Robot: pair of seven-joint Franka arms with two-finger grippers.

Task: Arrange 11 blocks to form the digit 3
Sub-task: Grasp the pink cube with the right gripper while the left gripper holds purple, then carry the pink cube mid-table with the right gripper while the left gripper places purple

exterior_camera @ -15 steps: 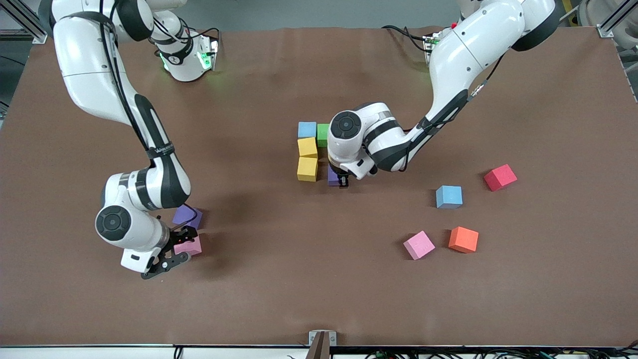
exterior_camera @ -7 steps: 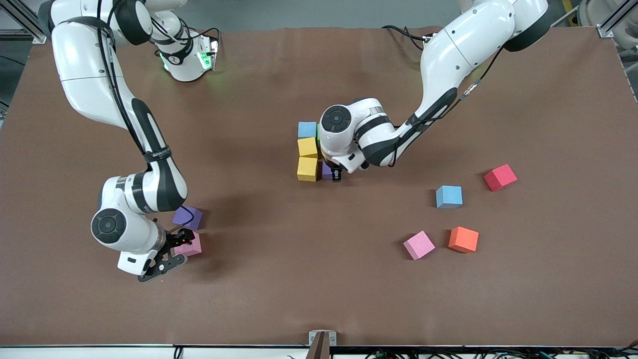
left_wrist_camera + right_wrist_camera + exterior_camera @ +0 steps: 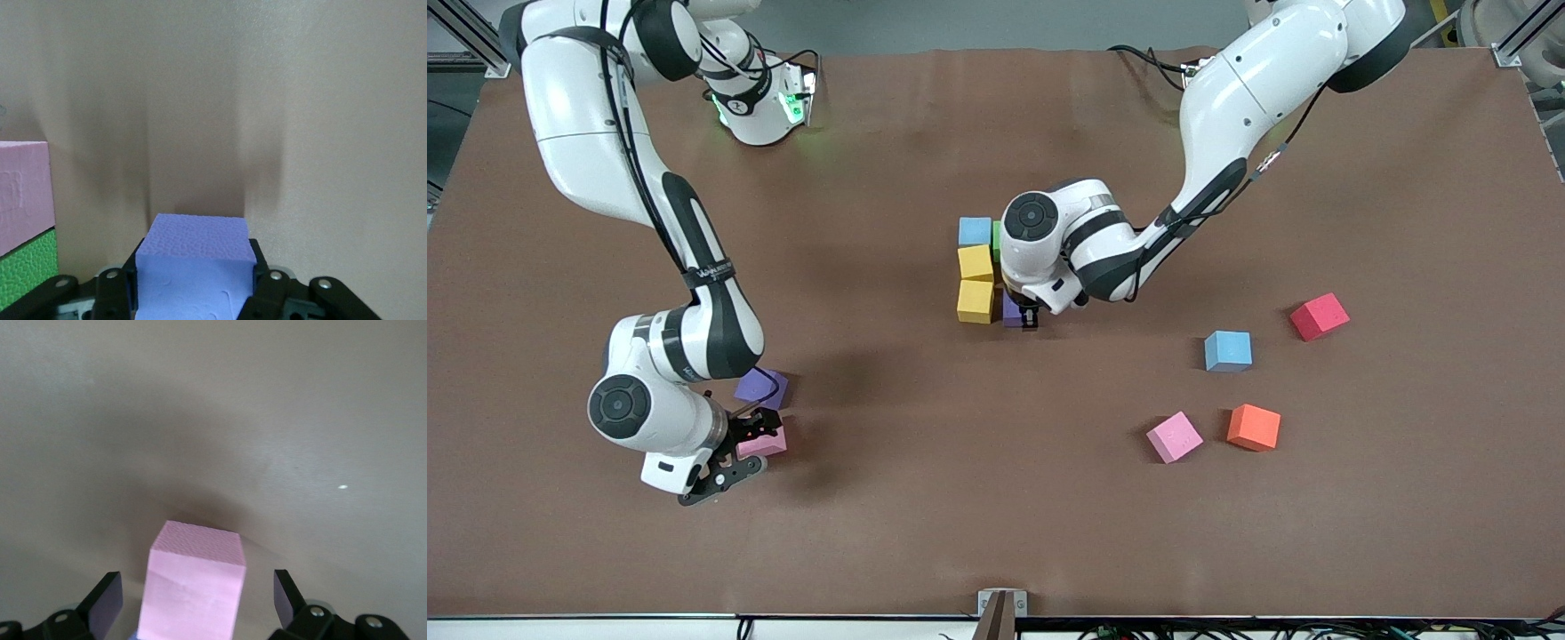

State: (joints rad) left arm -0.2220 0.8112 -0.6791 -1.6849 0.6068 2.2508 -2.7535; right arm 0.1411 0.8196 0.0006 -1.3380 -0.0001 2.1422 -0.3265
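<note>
A partial figure stands mid-table: a light blue block (image 3: pixel 975 231), a green block (image 3: pixel 996 238) half hidden by the left arm, and two yellow blocks (image 3: pixel 975 263) (image 3: pixel 975 301). My left gripper (image 3: pixel 1028 316) is shut on a purple block (image 3: pixel 193 247), held low right beside the nearer yellow block. The left wrist view shows a pink block (image 3: pixel 23 193) next to the green block (image 3: pixel 27 267). Toward the right arm's end, my right gripper (image 3: pixel 745 453) is open around a pink block (image 3: pixel 193 587), with a gap at each finger. A second purple block (image 3: pixel 762 388) lies beside it.
Loose blocks lie toward the left arm's end: a light blue block (image 3: pixel 1228 350), a pink block (image 3: pixel 1174 436), an orange block (image 3: pixel 1254 427) and a red cube (image 3: pixel 1319 316). The brown table (image 3: pixel 996 498) has a front edge with a metal bracket (image 3: pixel 1001 606).
My left gripper has carried the purple block sideways up against the nearer yellow block. My right gripper has shifted slightly around the pink block, still open.
</note>
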